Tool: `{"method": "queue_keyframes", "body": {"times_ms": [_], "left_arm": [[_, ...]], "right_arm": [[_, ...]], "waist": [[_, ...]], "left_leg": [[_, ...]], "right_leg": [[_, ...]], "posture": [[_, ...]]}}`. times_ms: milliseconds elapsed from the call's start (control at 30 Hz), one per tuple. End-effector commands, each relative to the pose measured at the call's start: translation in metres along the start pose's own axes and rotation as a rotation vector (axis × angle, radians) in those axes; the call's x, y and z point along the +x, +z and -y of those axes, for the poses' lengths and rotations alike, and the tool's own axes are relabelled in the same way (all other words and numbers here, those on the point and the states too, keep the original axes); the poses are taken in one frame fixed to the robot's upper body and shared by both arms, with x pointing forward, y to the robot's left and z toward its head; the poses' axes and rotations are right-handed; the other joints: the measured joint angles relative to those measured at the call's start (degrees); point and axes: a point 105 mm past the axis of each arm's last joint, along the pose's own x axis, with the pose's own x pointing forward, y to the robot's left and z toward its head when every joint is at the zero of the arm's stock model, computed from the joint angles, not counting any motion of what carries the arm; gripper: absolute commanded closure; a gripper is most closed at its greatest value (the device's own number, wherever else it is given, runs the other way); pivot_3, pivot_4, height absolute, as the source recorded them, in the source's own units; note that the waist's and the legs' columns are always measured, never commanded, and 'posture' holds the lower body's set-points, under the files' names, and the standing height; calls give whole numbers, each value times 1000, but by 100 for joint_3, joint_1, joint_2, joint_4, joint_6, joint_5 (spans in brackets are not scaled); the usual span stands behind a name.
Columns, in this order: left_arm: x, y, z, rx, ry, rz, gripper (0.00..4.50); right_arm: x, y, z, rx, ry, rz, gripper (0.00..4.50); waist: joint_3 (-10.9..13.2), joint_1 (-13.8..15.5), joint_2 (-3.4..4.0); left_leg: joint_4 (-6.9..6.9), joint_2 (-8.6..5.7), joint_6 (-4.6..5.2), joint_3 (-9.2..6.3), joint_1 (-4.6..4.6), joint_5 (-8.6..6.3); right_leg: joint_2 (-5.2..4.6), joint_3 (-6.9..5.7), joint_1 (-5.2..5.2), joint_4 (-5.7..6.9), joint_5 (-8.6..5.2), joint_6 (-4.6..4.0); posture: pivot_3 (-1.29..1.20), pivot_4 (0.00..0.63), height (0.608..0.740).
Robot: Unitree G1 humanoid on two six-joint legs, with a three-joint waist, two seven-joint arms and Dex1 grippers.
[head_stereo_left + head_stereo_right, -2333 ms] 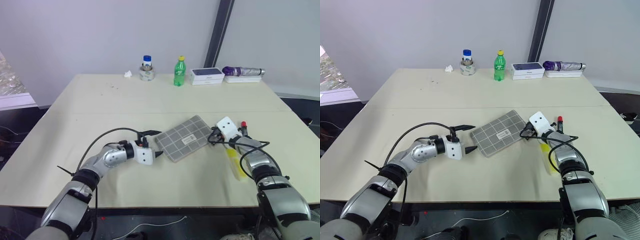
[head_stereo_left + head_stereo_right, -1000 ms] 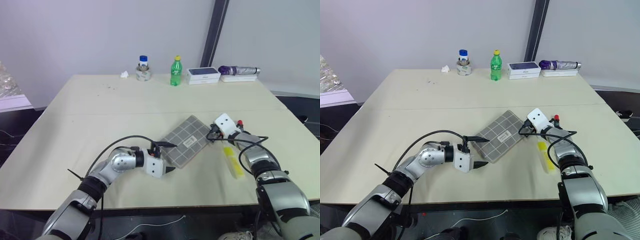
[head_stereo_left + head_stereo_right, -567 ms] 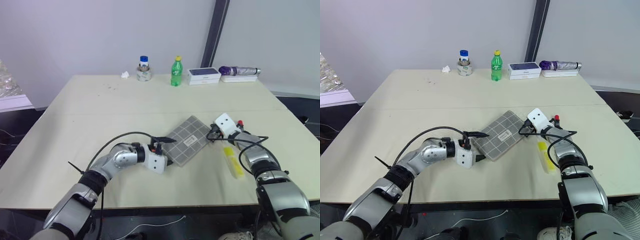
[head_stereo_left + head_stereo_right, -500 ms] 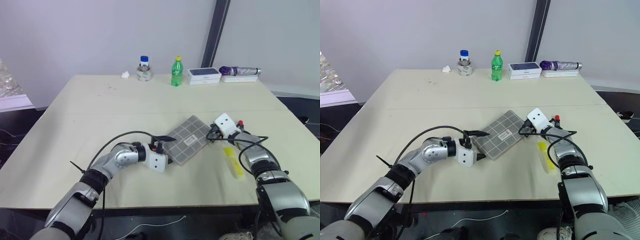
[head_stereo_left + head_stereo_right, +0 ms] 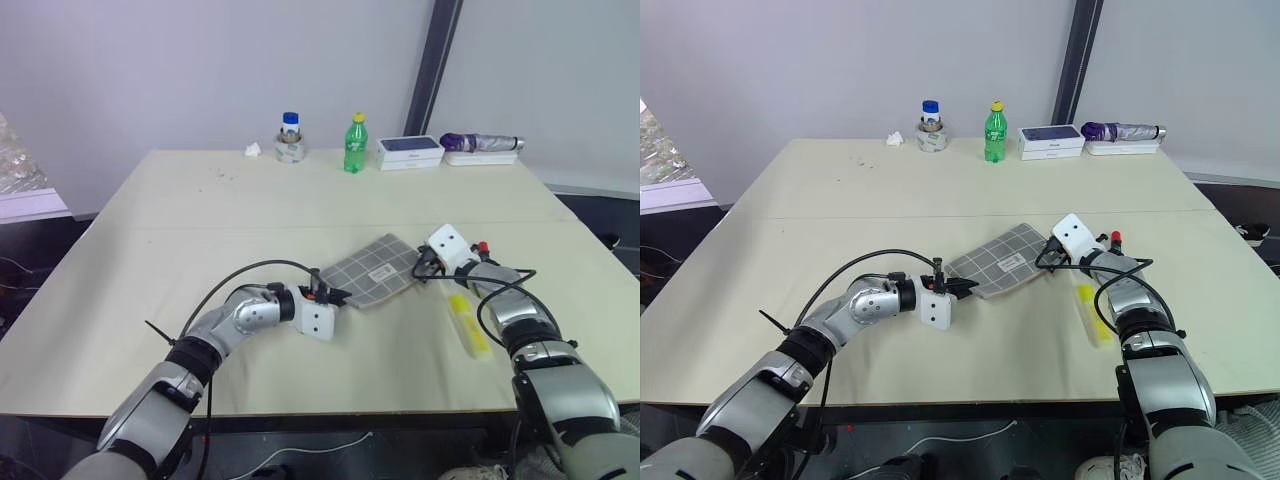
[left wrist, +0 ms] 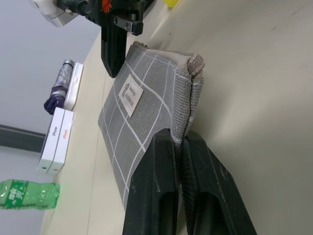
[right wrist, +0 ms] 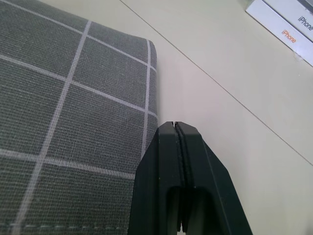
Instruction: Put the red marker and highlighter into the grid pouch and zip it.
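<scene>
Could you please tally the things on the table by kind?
Pens: 2, marker and highlighter
Pouch: 1
Bottles: 2, green bottle and blue-capped jar
Boxes: 3
Umbrella: 1
Crumpled paper: 1
Tape roll: 1
Total: 11

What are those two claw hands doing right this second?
Left gripper: closed, pinching the edge of the grid pouch.
Right gripper: closed beside the pouch's other edge.
</scene>
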Motion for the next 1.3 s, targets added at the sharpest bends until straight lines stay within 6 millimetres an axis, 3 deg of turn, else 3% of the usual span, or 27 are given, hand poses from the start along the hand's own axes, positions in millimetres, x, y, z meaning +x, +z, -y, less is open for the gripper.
{"method": "queue_keyframes", "body": {"times_ms": [33, 433, 467, 500, 667, 733, 1067, 1167, 1300], "left_arm": [[-3, -6, 7, -33, 9, -28, 4440], [-34, -2, -39, -152, 294, 36, 4440], [-36, 0, -41, -151, 304, 44, 4500], [-39, 1, -43, -151, 311, 48, 4500], [-52, 2, -45, -217, 335, 70, 4500], [-59, 1, -44, -226, 346, 68, 4500], [-82, -3, -49, -288, 425, 51, 4500], [-86, 0, -47, -275, 411, 60, 4500], [-87, 2, -46, -271, 406, 64, 4500]], "right_arm": [[-2, 14, 7, -13, -16, 52, 4500], [-17, 43, 24, 113, -15, 196, 4500], [-19, 45, 26, 136, -13, 206, 3942], [-21, 47, 26, 168, -3, 219, 3677], [-31, 57, 30, 183, -1, 265, 1045], [-38, 57, 21, 196, 75, 260, 33], [-59, 52, 4, 194, 167, 239, 33], [-51, 47, -7, 170, 164, 208, 33], [-39, 43, -7, 217, 104, 191, 33]], "waist": [[0, -1, 0], [1, -15, -1], [1, -13, -1], [1, -9, -1], [1, 0, -1], [1, 5, -1], [1, 9, -1], [1, 5, -1], [1, -1, -1]], "left_leg": [[0, 0, 0, 0, 0, 0], [-2, 7, -1, -1, -4, 0], [-2, 7, -1, 0, -5, 1], [-2, 8, -2, 0, -5, 1], [0, 7, -2, 1, -6, 1], [-1, 7, -1, 1, -6, 1], [-1, 7, 12, -1, -5, -7], [-2, 8, 11, 0, -5, -7], [-2, 6, 11, -1, -4, -7]], "right_leg": [[0, 0, 0, 0, 0, 0], [0, 0, -6, -1, 0, 0], [0, 0, -6, -2, 0, 0], [-1, 1, -6, -3, 0, 0], [-3, 0, -4, -4, 0, 0], [-3, 0, -6, -4, 0, 0], [-3, -1, -5, -2, 0, 0], [-3, -1, -4, -5, 0, 0], [-1, -2, -5, -3, 0, 0]], "posture": [[0, 150, 740], [0, 150, 740], [0, 150, 740], [0, 150, 740], [0, 150, 740], [0, 150, 740], [0, 150, 740], [0, 150, 740], [0, 150, 740]]}}
